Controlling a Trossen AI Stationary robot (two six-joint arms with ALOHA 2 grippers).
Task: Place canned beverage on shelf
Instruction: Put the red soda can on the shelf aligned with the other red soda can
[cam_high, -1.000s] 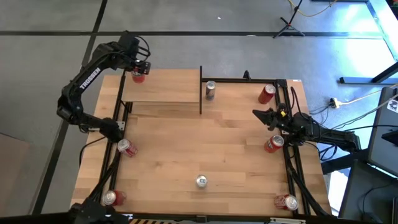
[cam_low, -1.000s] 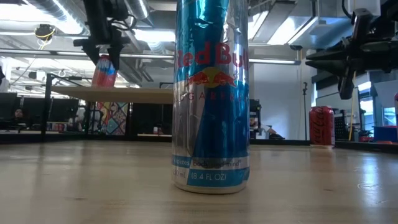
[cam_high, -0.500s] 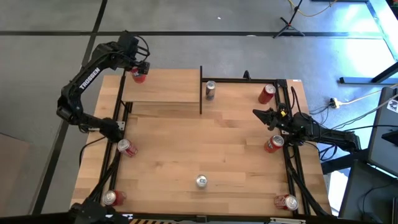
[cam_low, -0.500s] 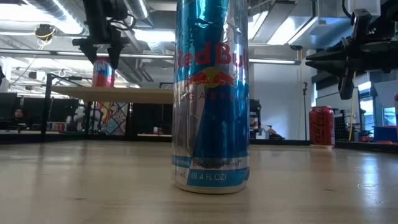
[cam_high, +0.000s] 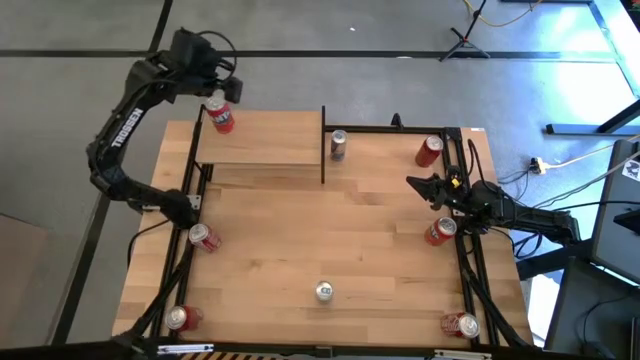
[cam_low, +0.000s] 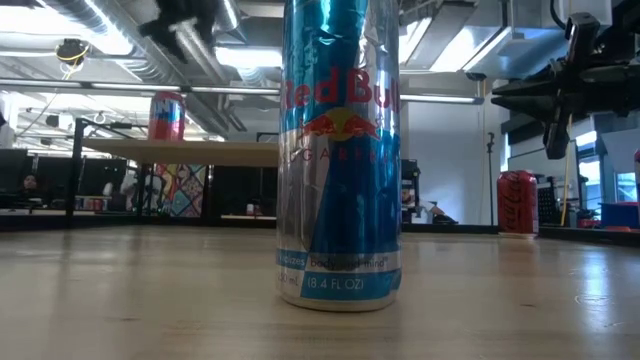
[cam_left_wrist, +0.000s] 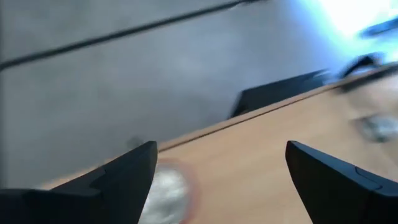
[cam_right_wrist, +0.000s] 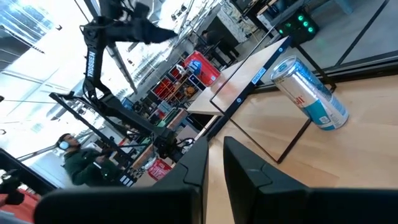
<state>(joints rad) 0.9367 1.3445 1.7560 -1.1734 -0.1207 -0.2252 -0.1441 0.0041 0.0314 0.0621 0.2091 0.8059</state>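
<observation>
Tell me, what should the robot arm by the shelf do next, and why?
Probably pull the left gripper farther away. The red can stands upright on the shelf, and the open fingers are above it, not touching.

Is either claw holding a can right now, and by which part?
Neither. The left claw is open above the red can standing on the shelf; the right claw is shut, empty.

Wooden tabletop (cam_high: 330, 240) carries several cans apart from each other: a silver-blue can (cam_high: 323, 291) upright near the front edge, red cans standing at the left edge (cam_high: 203, 237) and front corners (cam_high: 177, 318). Person in dark top (cam_right_wrist: 78, 162) sits in the room beyond.
</observation>
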